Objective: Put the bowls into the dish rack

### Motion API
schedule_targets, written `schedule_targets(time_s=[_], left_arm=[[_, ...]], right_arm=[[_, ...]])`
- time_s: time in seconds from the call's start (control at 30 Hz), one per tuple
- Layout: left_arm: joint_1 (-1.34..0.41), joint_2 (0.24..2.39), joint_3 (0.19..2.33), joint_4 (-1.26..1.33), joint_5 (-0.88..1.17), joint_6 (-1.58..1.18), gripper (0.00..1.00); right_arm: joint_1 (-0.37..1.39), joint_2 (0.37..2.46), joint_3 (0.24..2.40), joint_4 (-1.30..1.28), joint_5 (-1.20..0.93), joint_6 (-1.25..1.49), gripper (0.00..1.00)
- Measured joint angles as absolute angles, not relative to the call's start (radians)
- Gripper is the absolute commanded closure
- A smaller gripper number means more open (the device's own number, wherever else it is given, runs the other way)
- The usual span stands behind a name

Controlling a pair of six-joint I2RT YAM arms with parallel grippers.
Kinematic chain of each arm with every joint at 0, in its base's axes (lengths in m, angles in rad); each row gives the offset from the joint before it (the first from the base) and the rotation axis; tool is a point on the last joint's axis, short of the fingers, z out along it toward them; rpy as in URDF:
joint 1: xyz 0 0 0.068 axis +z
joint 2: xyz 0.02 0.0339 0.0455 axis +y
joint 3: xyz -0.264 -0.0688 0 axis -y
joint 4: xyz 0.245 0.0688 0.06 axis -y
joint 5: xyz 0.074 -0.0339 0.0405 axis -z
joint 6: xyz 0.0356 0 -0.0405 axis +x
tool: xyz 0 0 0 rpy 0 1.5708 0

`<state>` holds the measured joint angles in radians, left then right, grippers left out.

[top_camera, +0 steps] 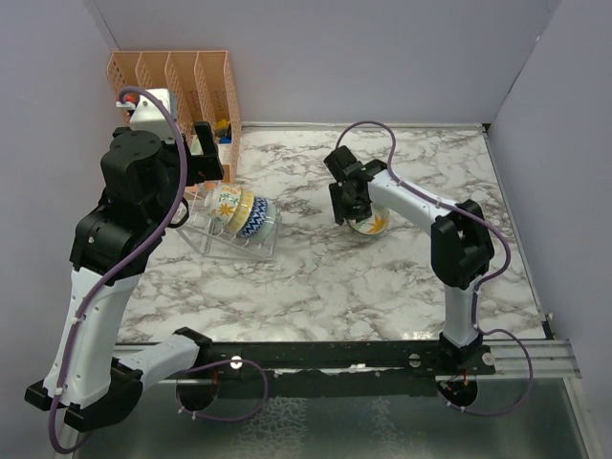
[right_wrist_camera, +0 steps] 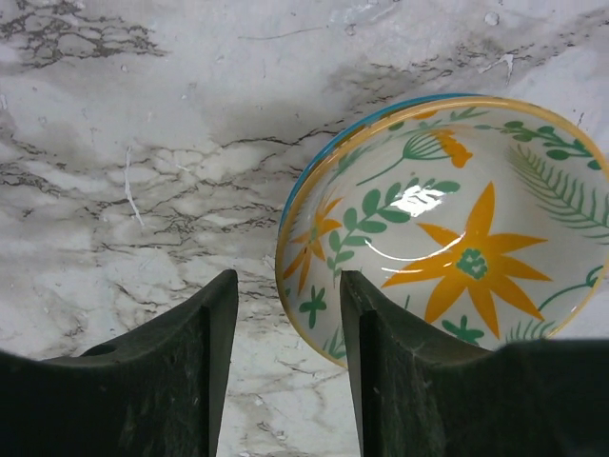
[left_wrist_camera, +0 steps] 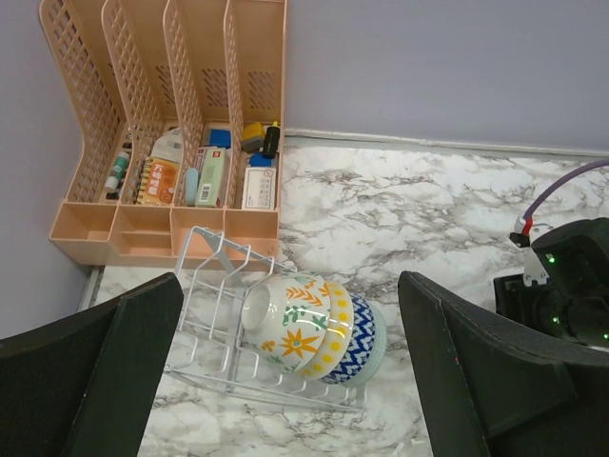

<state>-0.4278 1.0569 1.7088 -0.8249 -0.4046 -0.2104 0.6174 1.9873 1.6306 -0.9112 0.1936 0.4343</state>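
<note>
The clear dish rack stands at the left of the marble table, also in the left wrist view. It holds four nested bowls on their sides: a white floral one, a yellow-dotted one, a blue zigzag one and a pale green one. My left gripper hovers above them, wide open and empty. Another floral bowl sits upright on the table at centre right. My right gripper is open, its jaws straddling the bowl's left rim, one finger inside, one outside.
An orange slotted file organiser with small items stands in the back left corner just behind the rack, also in the left wrist view. Grey walls enclose the table at back, left and right. A black rail runs along the near edge.
</note>
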Motion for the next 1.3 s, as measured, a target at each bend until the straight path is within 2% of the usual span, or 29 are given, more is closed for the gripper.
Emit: schedule_targets(time_s=[0.1, 0.2, 0.57, 0.63, 0.7, 0.87, 1.07, 1.3], left_arm=[[-0.428, 1.058, 1.709, -0.825, -0.405, -0.21, 0.01], [-0.428, 1.059, 1.709, -0.825, -0.405, -0.21, 0.01], [-0.428, 1.06, 1.709, -0.825, -0.405, -0.21, 0.01], [-0.428, 1.06, 1.708, -0.825, -0.405, -0.21, 0.01], [-0.428, 1.06, 1.708, -0.825, -0.405, -0.21, 0.01], [-0.428, 1.059, 1.705, -0.825, -0.405, -0.21, 0.01], [-0.428, 1.055, 1.696, -0.825, -0.405, -0.21, 0.01], [-0.428, 1.047, 1.688, -0.825, -0.405, -0.21, 0.01]], right_arm=[[0.61, 1.991, 1.631, -0.891, 0.193, 0.423, 0.58], [0.604, 1.991, 1.631, -0.876, 0.192, 0.414, 0.66], [0.594, 1.991, 1.607, -0.862, 0.183, 0.406, 0.65], [0.594, 1.991, 1.604, -0.862, 0.173, 0.407, 0.72], [0.594, 1.991, 1.603, -0.861, 0.165, 0.41, 0.83], [0.593, 1.984, 1.603, -0.852, 0.153, 0.412, 0.94], [0.586, 1.949, 1.62, -0.862, 0.137, 0.415, 0.99], [0.583, 1.925, 1.652, -0.89, 0.13, 0.418, 0.99]])
